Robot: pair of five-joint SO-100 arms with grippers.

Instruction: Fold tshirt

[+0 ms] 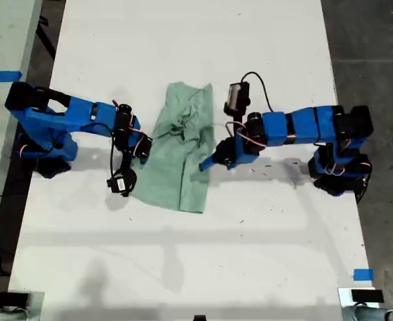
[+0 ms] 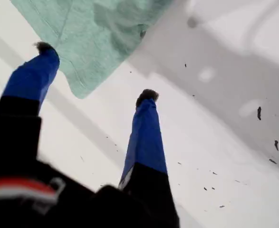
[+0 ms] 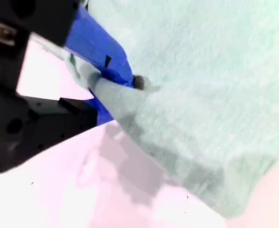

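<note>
The pale mint-green tshirt (image 1: 179, 154) lies crumpled and partly folded in the middle of the white table (image 1: 183, 267). My first gripper (image 1: 206, 164), on the arm at the exterior view's right, is open at the shirt's edge. In the first wrist view its blue fingers (image 2: 146, 123) straddle a corner of the tshirt (image 2: 96, 28), with nothing held between them. My second gripper (image 1: 144, 148), on the arm at the exterior view's left, is shut on the shirt's opposite edge. The second wrist view shows my second gripper (image 3: 129, 80) pinching a fold of the tshirt (image 3: 201, 71).
Both arm bases stand at the table's sides in the exterior view. Blue tape marks sit near the lower right corner (image 1: 362, 274) and on the neighbouring surface at the left (image 1: 1, 75). Dark floor lies beyond the right edge. Small dark specks dot the table.
</note>
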